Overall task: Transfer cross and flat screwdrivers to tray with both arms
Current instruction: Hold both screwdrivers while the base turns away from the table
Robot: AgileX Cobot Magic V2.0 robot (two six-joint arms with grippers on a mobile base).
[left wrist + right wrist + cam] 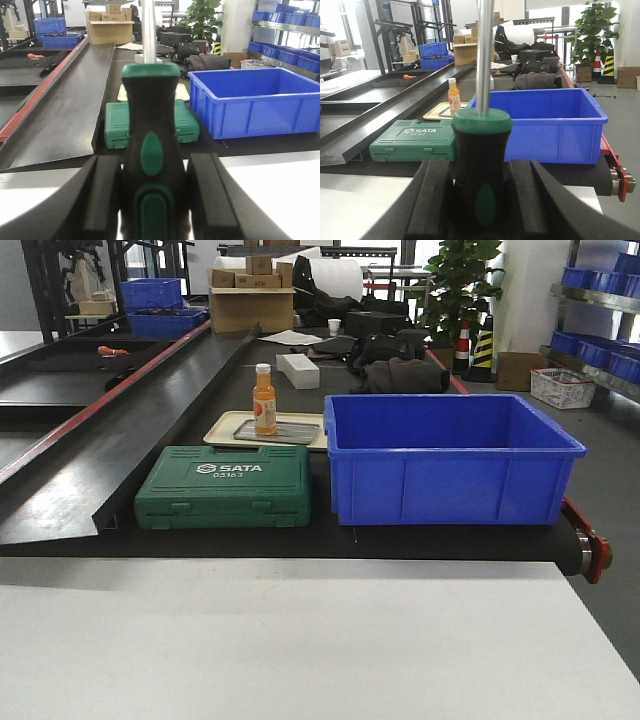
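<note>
In the left wrist view a screwdriver [150, 110] with a black-and-green handle stands upright between the black fingers [107, 195] of my left gripper [155, 165], which is shut on it. Its steel shaft [148, 30] points up out of frame. The right wrist view shows my right gripper [481, 167] shut the same way on a like screwdriver [481, 135], whose shaft [485, 50] also rises straight up. Which screwdriver is cross and which is flat cannot be told. The wide grey tray is out of view. Neither arm appears in the exterior view.
Beyond the white table [300, 640], a black belt carries a green SATA case [223, 486] and a big blue bin [450, 458]. Behind the case a beige tray [225, 430] holds a small grey tray [290, 432] and an orange bottle [264, 400].
</note>
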